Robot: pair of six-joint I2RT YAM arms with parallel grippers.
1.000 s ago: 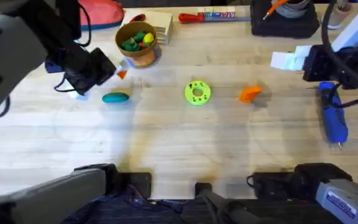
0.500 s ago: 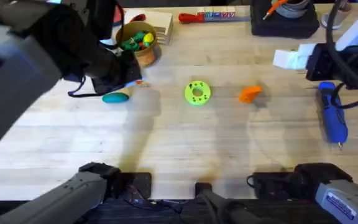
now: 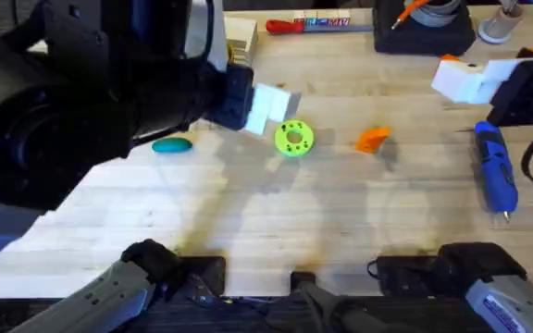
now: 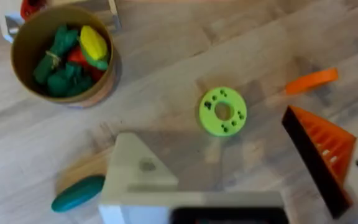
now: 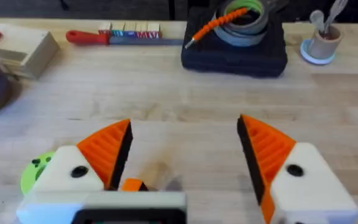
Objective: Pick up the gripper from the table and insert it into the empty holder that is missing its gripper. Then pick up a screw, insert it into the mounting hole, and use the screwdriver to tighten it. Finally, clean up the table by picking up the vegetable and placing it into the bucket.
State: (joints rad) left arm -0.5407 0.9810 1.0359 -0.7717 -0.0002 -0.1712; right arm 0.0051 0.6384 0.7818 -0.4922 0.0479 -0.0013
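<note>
- The screwdriver (image 3: 495, 172) lies near the right edge of the surface.
- The gripper (image 3: 372, 139) lies mid-surface, untouched, beside a green disc (image 3: 293, 138).
- The vegetable (image 3: 171, 144) lies left.
- The left pincer (image 4: 235, 165), one holder (image 4: 138, 171) bare, stands wide.
- The right pincer (image 5: 185, 155) is wide, empty.
- The bucket (image 4: 64, 56) is farthest.

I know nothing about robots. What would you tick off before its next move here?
1. The loose orange finger lies free on the table, with nothing on it: ok.
2. The right pincer is open, with both orange pads in place: ok.
3. The right pincer is down at the finger: not ok, as the overhead view has them apart.
4. The empty holder on the left pincer is bare and unblocked: ok.
5. The blue screwdriver lies on the table on the right arm's side: ok.
6. Where a screw is waiting: cannot tell.
</note>
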